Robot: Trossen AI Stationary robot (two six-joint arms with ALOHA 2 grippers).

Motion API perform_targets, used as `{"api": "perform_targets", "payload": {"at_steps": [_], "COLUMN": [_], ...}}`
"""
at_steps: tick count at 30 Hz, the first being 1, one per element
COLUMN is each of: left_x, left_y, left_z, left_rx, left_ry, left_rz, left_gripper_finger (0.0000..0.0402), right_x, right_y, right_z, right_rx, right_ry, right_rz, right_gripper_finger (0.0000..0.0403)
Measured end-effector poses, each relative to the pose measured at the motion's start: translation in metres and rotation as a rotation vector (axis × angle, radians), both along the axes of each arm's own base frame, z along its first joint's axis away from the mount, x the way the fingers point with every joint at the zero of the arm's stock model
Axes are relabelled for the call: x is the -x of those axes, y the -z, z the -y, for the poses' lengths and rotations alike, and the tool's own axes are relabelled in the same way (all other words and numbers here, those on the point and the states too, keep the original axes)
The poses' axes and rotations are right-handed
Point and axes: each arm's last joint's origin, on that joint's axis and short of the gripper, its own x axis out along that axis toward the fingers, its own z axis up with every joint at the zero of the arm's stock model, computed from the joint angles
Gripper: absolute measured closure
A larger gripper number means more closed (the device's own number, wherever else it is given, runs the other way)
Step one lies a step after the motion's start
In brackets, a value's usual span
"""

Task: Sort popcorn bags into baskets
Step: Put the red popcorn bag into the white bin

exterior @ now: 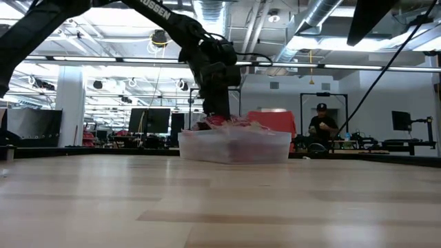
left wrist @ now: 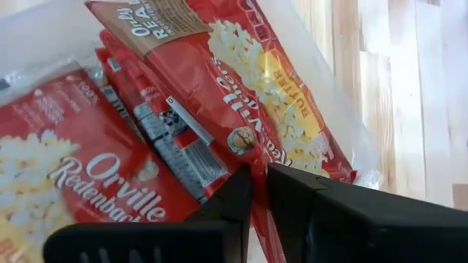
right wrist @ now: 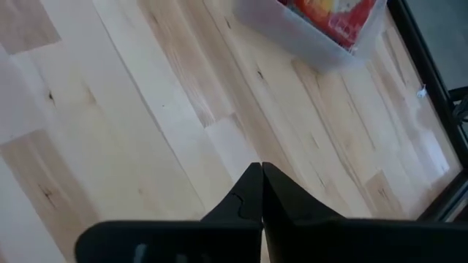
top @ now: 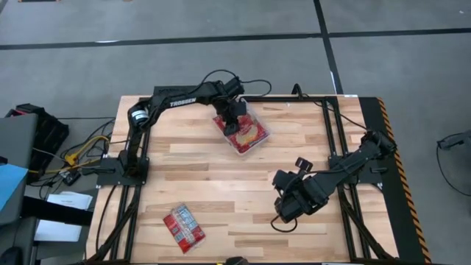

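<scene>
The clear tub (top: 259,140) stands at the table's far middle, and several red popcorn bags (top: 246,134) lie in it. My left gripper (left wrist: 259,183) is over the tub, pointing down into it, shut on one bag. Another red bag (top: 182,227) lies flat on the table near the near-left corner. In the low view the tub (exterior: 234,146) shows with red bags heaped to its rim under the left gripper (exterior: 217,114). My right gripper (right wrist: 261,172) is shut and hovers over bare wood at the table's right, touching nothing. My left gripper pinches a red popcorn bag between its two fingers, at the bag's edge (left wrist: 257,223) below the yellow popcorn picture. The fingers come from above, pointing down into the tub. The bag lies slanted on the other bags in the tub.
The right arm (top: 324,184) lies low across the table's right side. A black frame (top: 335,132) runs along the right and far edges, with cables at the left edge. Bare wood stretches between the tub and the loose bag. A person (exterior: 320,127) stands far behind the table.
</scene>
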Motion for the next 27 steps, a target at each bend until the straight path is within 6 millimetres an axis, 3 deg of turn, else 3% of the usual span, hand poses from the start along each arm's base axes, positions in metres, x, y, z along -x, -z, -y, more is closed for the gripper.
{"api": "perform_targets", "payload": {"at_steps": [5, 12, 16, 23, 27], "left_x": [-0.011, -0.017, -0.013, 0.004, 0.023], "left_y": [-0.003, -0.003, -0.009, -0.057, -0.085], "left_z": [0.009, 0.016, 0.015, 0.026, 0.061], "left_rx": [-0.019, -0.091, -0.043, 0.152, 0.366], "left_ry": [0.006, -0.022, -0.043, -0.015, 0.054], "left_rz": [0.058, 0.041, 0.001, -0.119, -0.203], "left_gripper_finger": [0.0340, 0.0262, 0.0213, 0.0144, 0.0133], "right_x": [0.000, 0.000, 0.000, -0.001, -0.003], "right_y": [0.000, 0.000, 0.000, 0.000, 0.000], "right_z": [0.000, 0.000, 0.000, 0.000, 0.001], "right_rx": [0.002, 0.001, 0.001, 0.025, 0.023], "right_ry": [0.000, 0.000, -0.001, -0.007, -0.028], "right_rz": [0.001, 0.003, 0.003, 0.016, 0.020], "right_gripper_finger": [0.0369, 0.0373, 0.0383, 0.0375, 0.0368]}}
